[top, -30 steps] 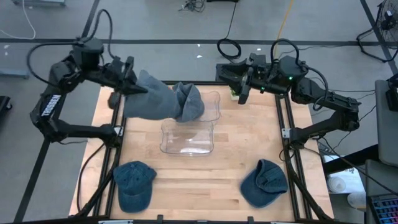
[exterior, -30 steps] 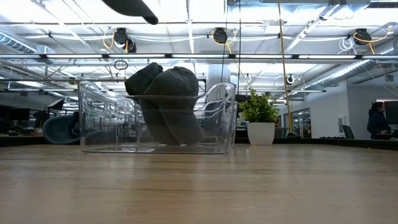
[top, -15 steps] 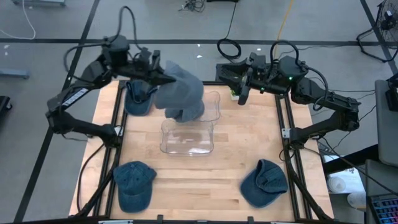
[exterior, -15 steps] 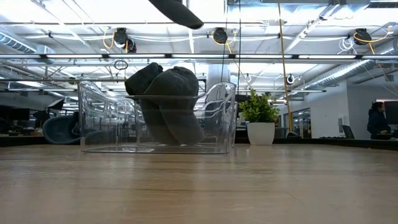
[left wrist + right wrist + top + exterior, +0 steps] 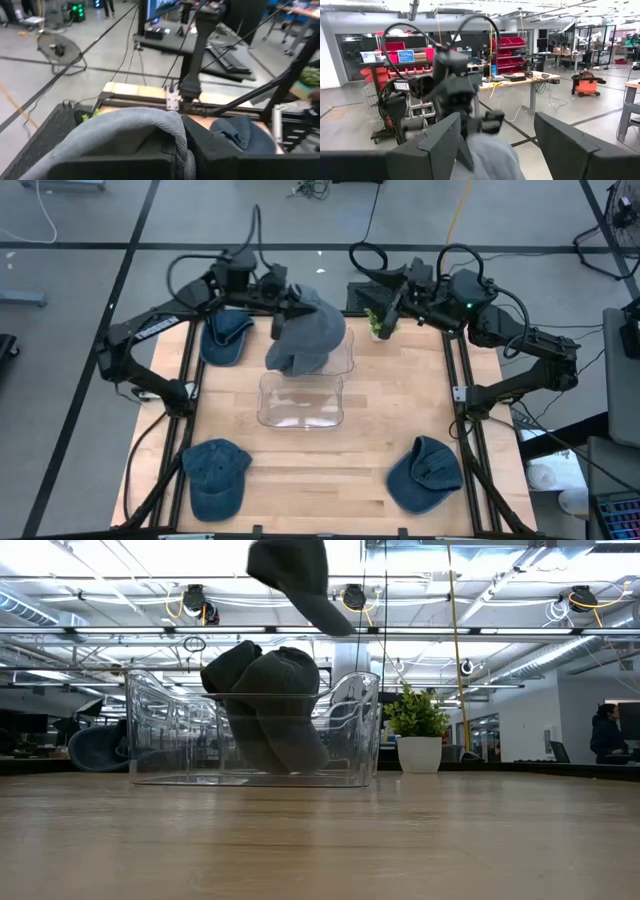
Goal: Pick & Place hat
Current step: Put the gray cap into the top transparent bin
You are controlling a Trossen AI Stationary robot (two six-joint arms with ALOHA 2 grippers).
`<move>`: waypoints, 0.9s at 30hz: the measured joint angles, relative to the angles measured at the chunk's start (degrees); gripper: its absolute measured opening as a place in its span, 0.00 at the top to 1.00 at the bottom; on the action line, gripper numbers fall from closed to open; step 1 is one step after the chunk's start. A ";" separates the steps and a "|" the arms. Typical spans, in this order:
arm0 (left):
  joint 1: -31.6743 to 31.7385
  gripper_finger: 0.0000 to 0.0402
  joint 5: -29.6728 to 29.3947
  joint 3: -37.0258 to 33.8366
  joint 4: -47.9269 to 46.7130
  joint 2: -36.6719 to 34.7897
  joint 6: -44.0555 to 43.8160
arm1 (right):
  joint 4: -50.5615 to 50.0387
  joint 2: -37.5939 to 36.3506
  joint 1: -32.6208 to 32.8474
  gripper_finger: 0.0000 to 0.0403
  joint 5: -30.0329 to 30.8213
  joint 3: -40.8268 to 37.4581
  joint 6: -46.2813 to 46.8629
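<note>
A grey-blue hat (image 5: 308,338) hangs in the air over the far clear bin (image 5: 350,352), with my left gripper (image 5: 283,315) shut on it. In the low view this hat (image 5: 295,575) floats above the bin (image 5: 170,735), where dark hats (image 5: 268,705) lie inside. A second clear bin (image 5: 300,402) stands just nearer. My right gripper (image 5: 392,310) stays open in the air at the far right of the bins, holding nothing; its wrist view shows the wide gap between its fingers (image 5: 442,137). My left gripper pinches the hat's far left edge (image 5: 172,131) between its two fingers, coming nearly level from the table's left. The cloth bulges out past the fingers. The hat hangs beyond and below them, lifted clear of the bin and table.
Blue denim hats lie on the wooden table at the far left (image 5: 225,335), near left (image 5: 215,475) and near right (image 5: 425,473). A small potted plant (image 5: 378,323) stands at the far edge by my right gripper. The table's near middle is bare wood.
My left gripper has swung toward the table's right and a little down, still shut on the hat. The hat has travelled from over the far left edge to above the far bin, uncovering the denim hat at the far left. My right gripper has rolled slightly in place.
</note>
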 joint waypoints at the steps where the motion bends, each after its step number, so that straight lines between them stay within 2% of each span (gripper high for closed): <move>1: -0.29 0.97 -0.88 0.00 0.02 0.70 0.02 | 0.25 0.00 0.02 0.40 0.00 0.00 0.00; 7: -2.10 0.97 -8.18 0.00 1.28 4.85 -0.13 | 1.20 -0.02 0.02 0.40 0.00 0.00 0.00; 12: -3.45 0.97 -9.47 0.00 3.06 8.09 -1.03 | 1.18 -0.02 0.02 0.40 0.00 0.00 -0.36; 14: -4.08 0.97 -11.65 0.00 3.02 9.22 -1.49 | 1.18 -0.02 0.02 0.40 -0.02 0.00 -1.45; 20: -4.80 0.97 -15.73 0.00 1.36 11.88 -1.51 | 1.19 -0.02 0.02 0.39 -0.03 0.00 -2.36; 24: -4.83 0.97 -19.49 0.00 -3.42 12.75 -2.12 | 1.20 -0.02 0.02 0.40 -0.04 0.00 -2.36; 27: -4.80 0.97 -19.68 0.00 -6.95 13.21 -2.32 | 1.40 -0.02 0.04 0.39 -0.05 0.00 -2.49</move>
